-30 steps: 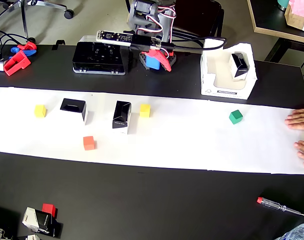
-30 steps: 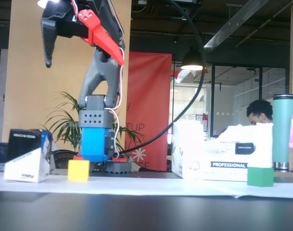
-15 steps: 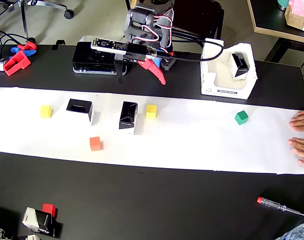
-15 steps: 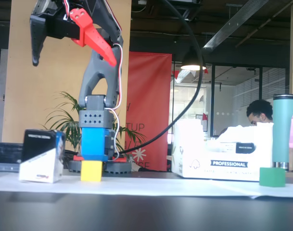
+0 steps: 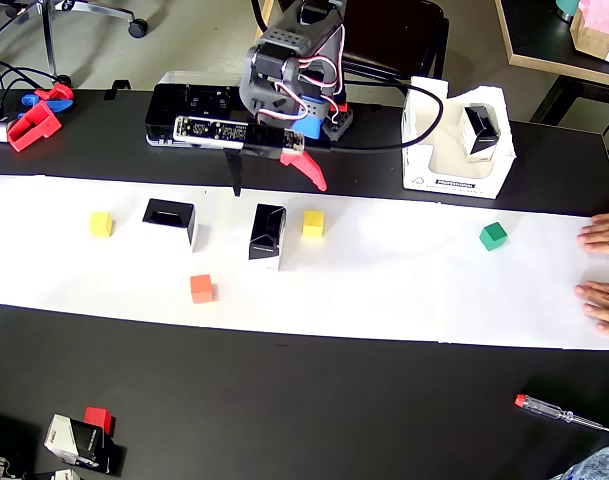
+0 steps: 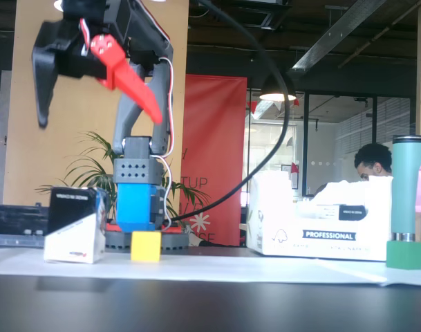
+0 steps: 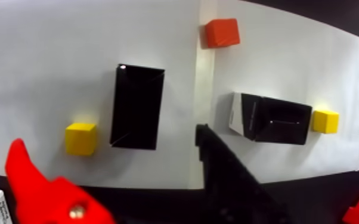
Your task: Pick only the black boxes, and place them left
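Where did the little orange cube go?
In the overhead view the orange cube sits on the white paper strip, left of centre, near its front edge, just below the gap between the two black boxes.

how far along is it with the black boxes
One black box already sits in the white tray, though that lies to the right in the overhead view. Nothing is in hand: the gripper hangs open and empty above the paper. Two black boxes, one on the left and one in the middle, are left among the coloured cubes, untouched.
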Motion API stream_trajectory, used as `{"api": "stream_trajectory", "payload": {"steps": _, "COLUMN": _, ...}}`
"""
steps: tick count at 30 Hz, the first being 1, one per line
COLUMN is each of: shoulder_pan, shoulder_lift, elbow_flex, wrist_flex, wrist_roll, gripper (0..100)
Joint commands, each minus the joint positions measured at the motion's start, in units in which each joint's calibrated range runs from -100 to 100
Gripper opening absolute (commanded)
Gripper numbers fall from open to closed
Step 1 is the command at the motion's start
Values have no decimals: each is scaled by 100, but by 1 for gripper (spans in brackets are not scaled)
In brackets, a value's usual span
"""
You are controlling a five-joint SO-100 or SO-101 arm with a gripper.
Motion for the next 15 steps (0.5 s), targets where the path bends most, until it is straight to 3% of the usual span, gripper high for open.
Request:
{"api": "stream_trajectory", "payload": {"steps": 1, "shoulder_pan": 23, "shoulder_lift": -88, "elbow_flex": 324, "wrist_flex": -589, "wrist_roll": 18, "gripper": 54}}
{"api": "stream_trajectory", "payload": {"steps": 15, "shoulder_pan": -454, "shoulder_lift": 189, "elbow_flex": 1016, "wrist_flex": -1177, "wrist_roll": -35, "gripper": 53}}
